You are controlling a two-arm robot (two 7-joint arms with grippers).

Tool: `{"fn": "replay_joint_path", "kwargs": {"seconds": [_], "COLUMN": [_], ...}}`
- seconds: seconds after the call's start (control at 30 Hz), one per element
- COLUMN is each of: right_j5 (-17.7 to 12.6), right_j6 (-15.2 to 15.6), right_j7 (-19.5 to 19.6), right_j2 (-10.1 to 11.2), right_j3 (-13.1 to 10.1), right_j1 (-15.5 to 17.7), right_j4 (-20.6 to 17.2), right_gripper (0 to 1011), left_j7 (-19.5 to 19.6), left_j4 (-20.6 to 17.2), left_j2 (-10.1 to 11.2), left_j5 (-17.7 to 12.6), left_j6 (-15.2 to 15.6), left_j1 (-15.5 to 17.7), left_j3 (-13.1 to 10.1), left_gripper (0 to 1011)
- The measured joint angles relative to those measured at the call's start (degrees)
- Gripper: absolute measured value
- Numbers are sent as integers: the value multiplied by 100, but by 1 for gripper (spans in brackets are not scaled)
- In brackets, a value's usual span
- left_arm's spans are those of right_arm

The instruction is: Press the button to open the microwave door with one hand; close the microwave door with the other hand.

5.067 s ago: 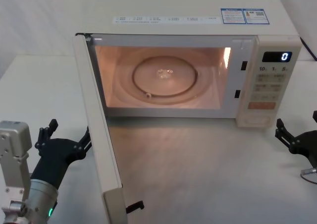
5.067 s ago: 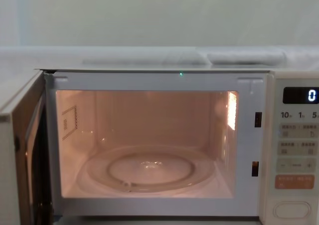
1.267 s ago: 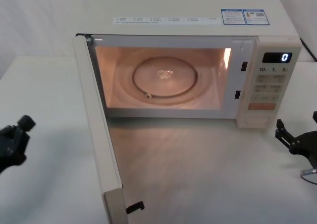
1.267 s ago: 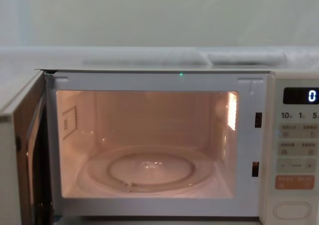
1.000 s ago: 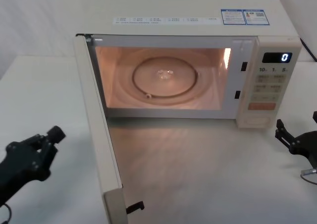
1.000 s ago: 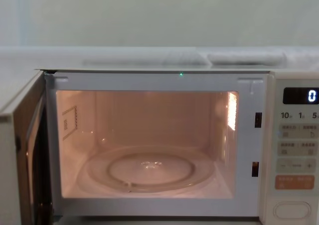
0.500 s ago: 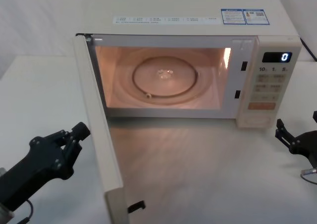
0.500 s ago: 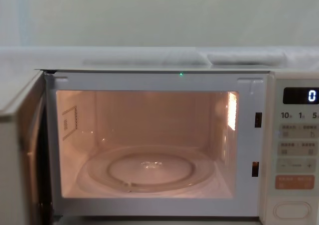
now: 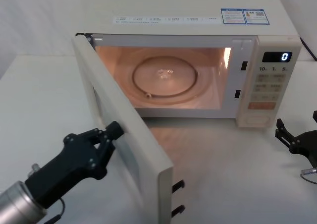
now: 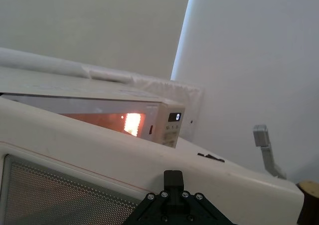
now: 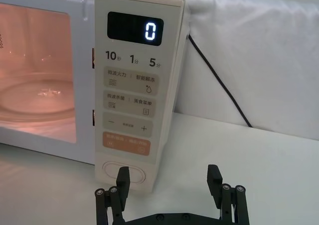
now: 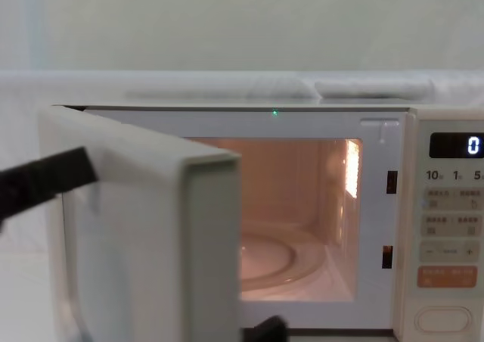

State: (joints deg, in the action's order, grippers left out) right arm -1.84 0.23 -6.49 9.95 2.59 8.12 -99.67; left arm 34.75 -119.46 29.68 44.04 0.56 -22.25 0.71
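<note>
While the left gripper (image 9: 115,130), fingers pinched together, pushes the half-open microwave door (image 9: 130,143), its tip could slide off the smooth panel, stalling the close.

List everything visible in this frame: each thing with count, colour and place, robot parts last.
microwave: one, cream, back of the table, cavity lit
door: one, cream with mesh window, hinged at left, half swung toward shut
turntable: one, clear glass, inside the cavity
button: one, cream oval, bottom of the control panel
orange key: one, just above the button
display: one, dark, shows 0
table: one, white
left gripper: one, black, tips against the door's outer face
right gripper: one, black, open, low in front of the button
</note>
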Motion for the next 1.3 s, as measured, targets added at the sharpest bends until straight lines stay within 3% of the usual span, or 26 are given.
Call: {"fn": "replay_joint_path", "kwargs": {"seconds": [0.17,0.47,0.67,1.03,1.3], "right_j5": [0,0,0,0,0], "right_j6": [0,0,0,0,0], "right_j7": [0,0,0,0,0], "right_j2": [0,0,0,0,0], "right_j3": [0,0,0,0,0], "right_j1": [0,0,0,0,0], "right_j4": [0,0,0,0,0], "right_gripper": [1002,1002,1002,1002,1002], "left_j7": [-521,-1464,-1529,-1204,-1416], "left_j4": [6,146,254,409,538], "left_j2": [-125,-359,-277,146,70], "left_j5": [-454,-1053,-1101,-1133,-1200], "left_j6": [-83,-20,66,113,222], "left_j1": [210,707,946,1320,1604], "left_j3": [-323,-695,-830,-1143,-1333], "left_gripper": [0,0,0,0,0]}}
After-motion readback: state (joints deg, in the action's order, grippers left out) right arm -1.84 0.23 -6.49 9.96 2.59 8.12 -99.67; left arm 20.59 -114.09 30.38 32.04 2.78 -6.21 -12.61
